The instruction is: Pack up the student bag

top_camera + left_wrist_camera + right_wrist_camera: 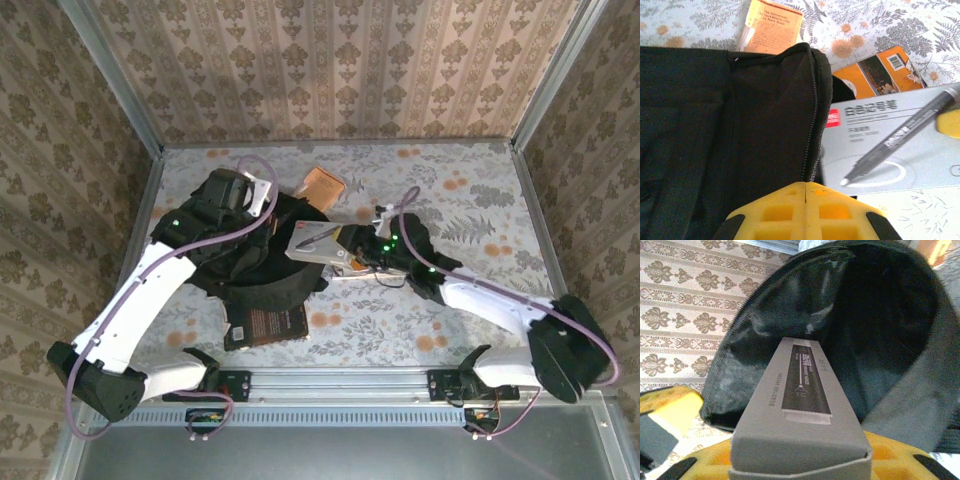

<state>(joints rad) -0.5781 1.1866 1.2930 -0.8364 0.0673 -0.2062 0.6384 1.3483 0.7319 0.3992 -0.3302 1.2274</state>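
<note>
The student bag [265,285], black fabric, lies at centre left of the table, its mouth facing right. My left gripper [272,212] is shut on the zip edge of the student bag [715,125], the yellow jaws of that gripper [805,187] pressed together. My right gripper [348,250] is shut on a long grey pen box [318,243]. In the right wrist view the box [800,405] points from that gripper [800,460] into the open dark mouth of the bag [875,315]. In the left wrist view the box [890,150] lies just right of the zip.
An orange book [322,185] lies behind the bag, and a second orange-covered book [875,75] shows past the box. A dark book [265,325] lies at the bag's near side. Patterned walls close in the floral tabletop [470,200].
</note>
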